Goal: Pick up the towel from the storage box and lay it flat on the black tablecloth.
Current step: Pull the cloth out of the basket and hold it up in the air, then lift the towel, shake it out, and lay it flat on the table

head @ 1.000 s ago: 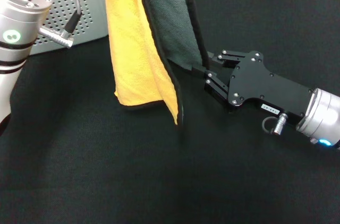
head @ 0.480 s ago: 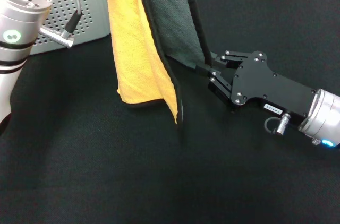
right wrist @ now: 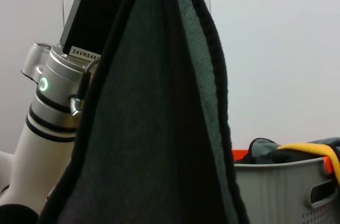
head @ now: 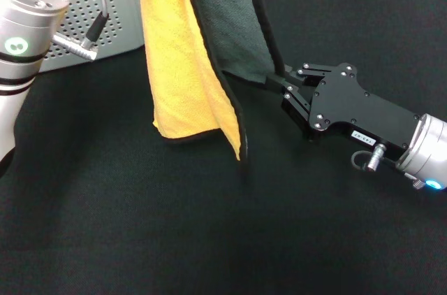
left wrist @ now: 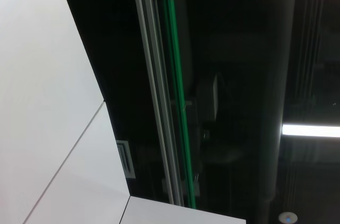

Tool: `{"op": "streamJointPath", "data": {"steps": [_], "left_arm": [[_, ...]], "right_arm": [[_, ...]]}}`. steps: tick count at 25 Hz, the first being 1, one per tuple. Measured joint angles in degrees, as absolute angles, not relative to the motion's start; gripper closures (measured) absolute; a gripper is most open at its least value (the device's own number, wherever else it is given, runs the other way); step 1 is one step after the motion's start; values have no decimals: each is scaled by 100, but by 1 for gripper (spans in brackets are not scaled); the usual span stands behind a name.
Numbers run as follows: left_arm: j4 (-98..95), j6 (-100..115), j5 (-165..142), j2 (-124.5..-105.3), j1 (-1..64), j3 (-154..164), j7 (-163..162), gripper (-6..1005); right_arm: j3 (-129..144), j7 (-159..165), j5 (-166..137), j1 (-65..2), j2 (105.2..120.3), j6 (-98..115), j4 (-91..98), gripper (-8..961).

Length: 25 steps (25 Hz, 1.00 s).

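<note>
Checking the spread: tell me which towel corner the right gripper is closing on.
The right gripper is closing on the grey-green flap's lower corner of the towel; the yellow corners hang free.

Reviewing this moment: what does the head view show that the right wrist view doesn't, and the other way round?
Only the head view shows the right gripper closing on the towel's dark lower corner, the towel's yellow-orange reverse, and the black tablecloth beneath, with the hanging towel's lowest edge close above it.

Only the right wrist view shows what sits inside the storage box: more cloths, grey, yellow and orange, piled above its rim.

Both show the towel hanging from above, the left arm's silver wrist with its green light, and the box. The left gripper's fingers are out of frame.
</note>
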State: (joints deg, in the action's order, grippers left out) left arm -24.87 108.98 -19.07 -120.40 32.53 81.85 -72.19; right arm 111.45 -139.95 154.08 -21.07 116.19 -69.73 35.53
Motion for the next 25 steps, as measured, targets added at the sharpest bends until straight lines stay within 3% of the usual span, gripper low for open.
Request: {"op": "streamJointPath", "data": {"steps": [6, 15, 18, 21, 25], "left_arm": [[-2487, 10898, -1924, -12041, 3255, 8205, -7207, 1000], [-2431, 10895, -2040, -12013, 3221, 8209, -7268, 1001], [-2378, 10889, -2377, -11894, 3035, 8167, -7425, 1001], [-2465, 10889, -2736, -11672, 2818, 8155, -7650, 1001], [-2574, 10893, -3107, -11395, 2485, 8156, -7917, 1001]], "right_arm": [[11160, -14037, 15366, -2163, 11619, -6967, 3532, 921], [11157, -14005, 15332, -2170, 11569, -6982, 3589, 954], [11102, -13660, 15228, -2154, 11390, -6968, 3889, 954], [10590, -12525, 14394, -2080, 11116, -6889, 4561, 954], [9641, -11219, 12906, -1753, 11117, -6888, 5641, 954]]}}
